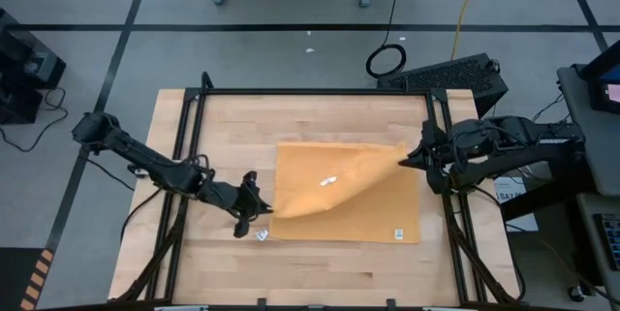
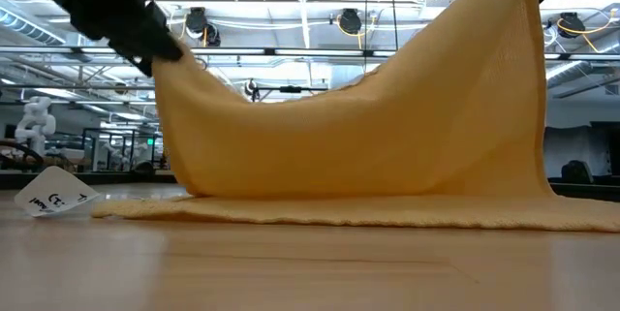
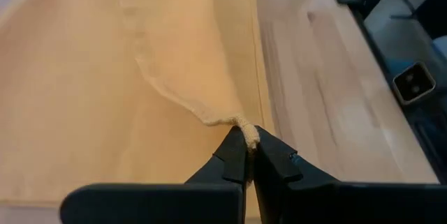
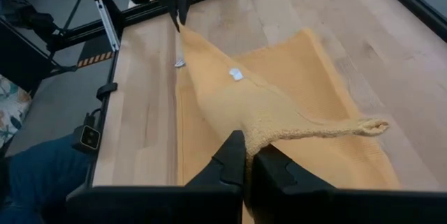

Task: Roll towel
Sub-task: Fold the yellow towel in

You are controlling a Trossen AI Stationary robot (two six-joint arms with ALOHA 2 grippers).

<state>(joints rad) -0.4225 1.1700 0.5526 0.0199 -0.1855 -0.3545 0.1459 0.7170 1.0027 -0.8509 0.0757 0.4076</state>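
while the towel sags between them, left end effector and right end effector pinch its corners.

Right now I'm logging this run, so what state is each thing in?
towel: partly lifted, two corners pinched, the rest lying flat on the table.
left gripper: shut on a towel corner.
right gripper: shut on another corner, raised.
small white tag: flat at the towel's near edge.

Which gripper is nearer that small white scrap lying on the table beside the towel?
Left. The left gripper, shut on the towel, hangs just above the white scrap; the right gripper grips the towel's far edge.
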